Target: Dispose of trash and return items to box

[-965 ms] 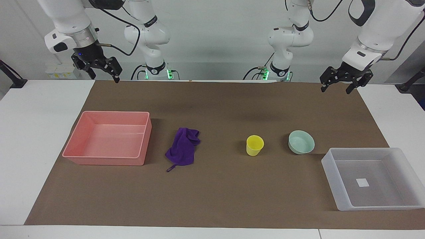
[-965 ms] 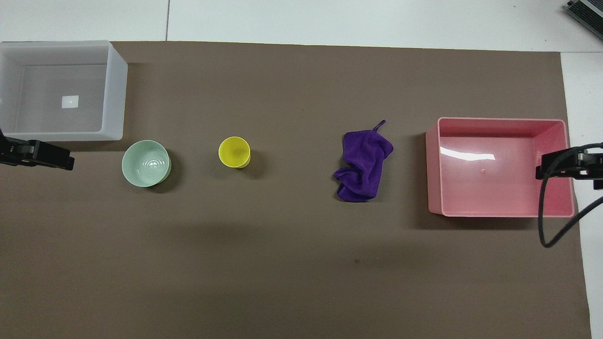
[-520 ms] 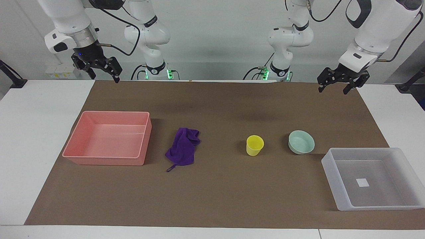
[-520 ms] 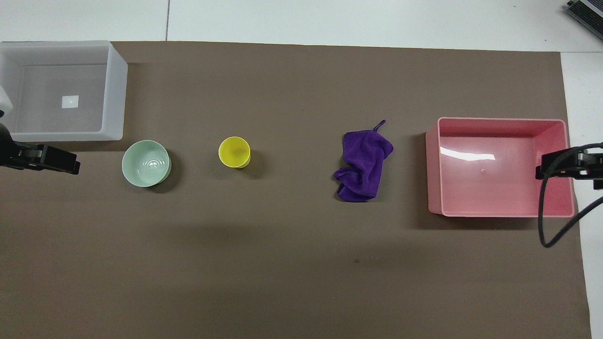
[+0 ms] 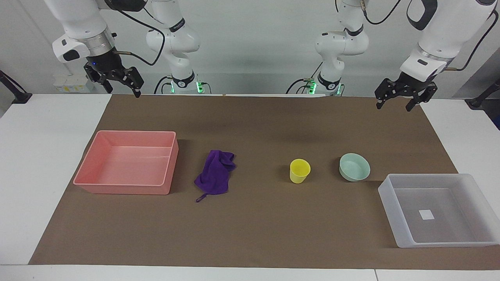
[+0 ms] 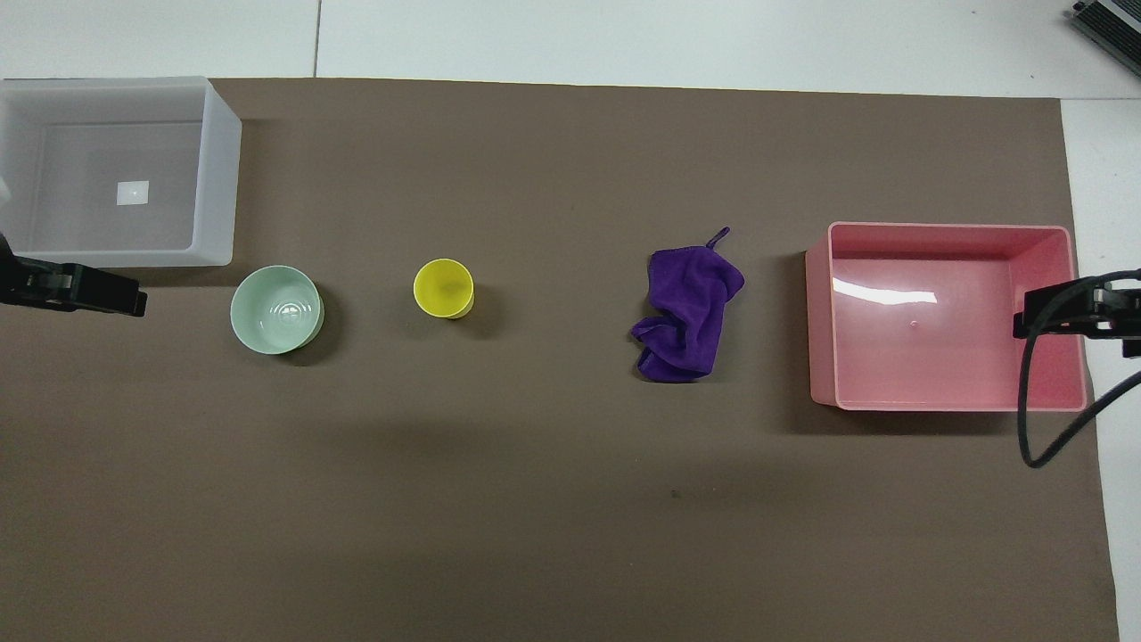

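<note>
The purple rag (image 5: 215, 176) (image 6: 688, 303) lies crumpled on the brown mat, beside the pink tray. The yellow cup (image 5: 299, 170) (image 6: 443, 287) stands upright mid-table. The mint-green bowl (image 5: 354, 167) (image 6: 276, 308) sits beside it, toward the left arm's end. The translucent box (image 5: 390, 203) (image 6: 218, 178) with its white label stands empty at the left arm's end, farther from the robots than the bowl. My left gripper (image 5: 393, 107) (image 6: 116, 299) is open and empty, raised over the mat at the left arm's end. My right gripper (image 5: 123, 93) (image 6: 1043, 312) is open, empty and raised at the right arm's end.
The pink rectangular tray (image 5: 84, 171) (image 6: 820, 312) stands empty at the right arm's end. The brown mat (image 5: 250, 234) covers most of the white table. A black cable (image 6: 1030, 419) hangs from the right arm over the pink tray's corner.
My left gripper has barely moved. The right arm and all objects have not moved.
</note>
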Robot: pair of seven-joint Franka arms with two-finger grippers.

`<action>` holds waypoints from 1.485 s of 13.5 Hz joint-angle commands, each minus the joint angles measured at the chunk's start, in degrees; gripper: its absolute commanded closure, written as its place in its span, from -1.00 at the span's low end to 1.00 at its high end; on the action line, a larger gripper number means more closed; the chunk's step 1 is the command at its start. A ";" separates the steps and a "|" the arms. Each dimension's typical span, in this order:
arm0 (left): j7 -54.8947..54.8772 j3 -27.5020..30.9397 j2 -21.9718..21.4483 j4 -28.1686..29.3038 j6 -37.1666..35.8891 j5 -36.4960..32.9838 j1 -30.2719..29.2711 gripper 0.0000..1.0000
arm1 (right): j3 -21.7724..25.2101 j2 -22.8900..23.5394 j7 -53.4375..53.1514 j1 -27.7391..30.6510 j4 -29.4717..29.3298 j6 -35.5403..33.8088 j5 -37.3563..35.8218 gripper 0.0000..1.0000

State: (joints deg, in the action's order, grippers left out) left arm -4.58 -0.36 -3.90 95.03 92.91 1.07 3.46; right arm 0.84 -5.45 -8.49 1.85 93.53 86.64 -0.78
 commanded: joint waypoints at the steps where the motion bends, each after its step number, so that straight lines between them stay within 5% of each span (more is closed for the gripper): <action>1: -0.25 -0.43 -1.37 2.09 2.36 0.25 0.06 -1.00 | -0.22 -1.05 1.63 0.35 1.39 1.43 0.43 -1.00; 20: -1.83 -0.43 -0.67 5.43 7.98 1.57 0.06 -1.00 | -0.22 -1.14 1.12 0.26 2.62 2.04 0.43 -1.00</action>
State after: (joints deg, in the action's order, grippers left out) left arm -5.71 -0.78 -3.89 98.26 98.38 1.59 3.47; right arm 0.78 -5.46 -8.49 1.83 93.95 86.69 -0.78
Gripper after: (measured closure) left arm 0.000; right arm 0.000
